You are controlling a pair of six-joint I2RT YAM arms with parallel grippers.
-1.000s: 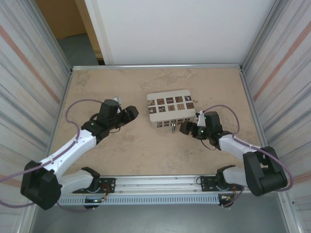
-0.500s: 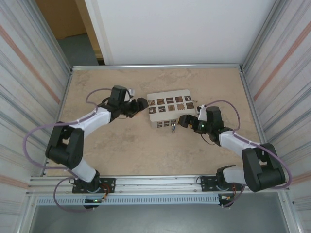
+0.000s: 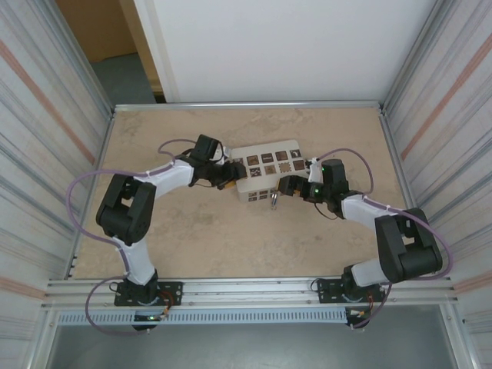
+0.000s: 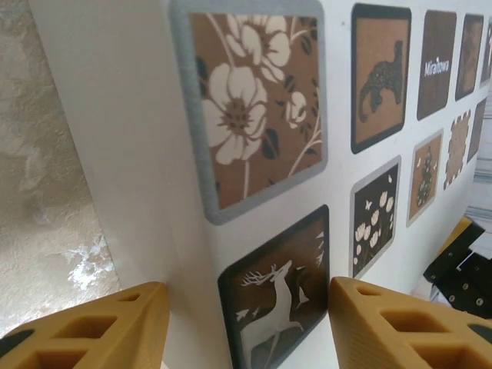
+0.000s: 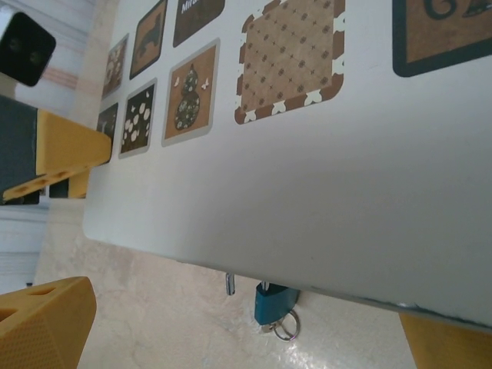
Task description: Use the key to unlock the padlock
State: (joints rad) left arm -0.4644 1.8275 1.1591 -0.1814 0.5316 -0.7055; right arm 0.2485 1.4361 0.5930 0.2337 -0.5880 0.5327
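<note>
The padlock (image 3: 274, 199) is seen from above as a tiny speck on the beige, stone-mottled counter (image 3: 231, 238), against the near wall of the white box (image 3: 257, 187). Two rows of small dark square tiles (image 3: 268, 159) are set in the box's upper face. The left pincer (image 3: 228, 177) is placed at the box's left end, and the right pincer (image 3: 286, 187) just beside the padlock

In the left wrist view the left pincer (image 4: 246, 323) is spread, with its yellow, hole-patterned fingertips (image 4: 92, 327) standing on either side of the box's corner; whether they touch it cannot be told. The tiles (image 4: 254, 108) are shown as rounded squares of brown, cork-like material, printed with white flowers, a deer and other figures

In the right wrist view the padlock (image 5: 273, 301) is shown as a small blue block with a silvery ring (image 5: 286, 328) below it. Its top is hidden under the smooth white edge of the box (image 5: 307, 207). The right pincer (image 5: 244, 329) is spread wide, one yellow fingertip (image 5: 42, 319) at each lower corner, and the padlock lies between them, untouched
</note>
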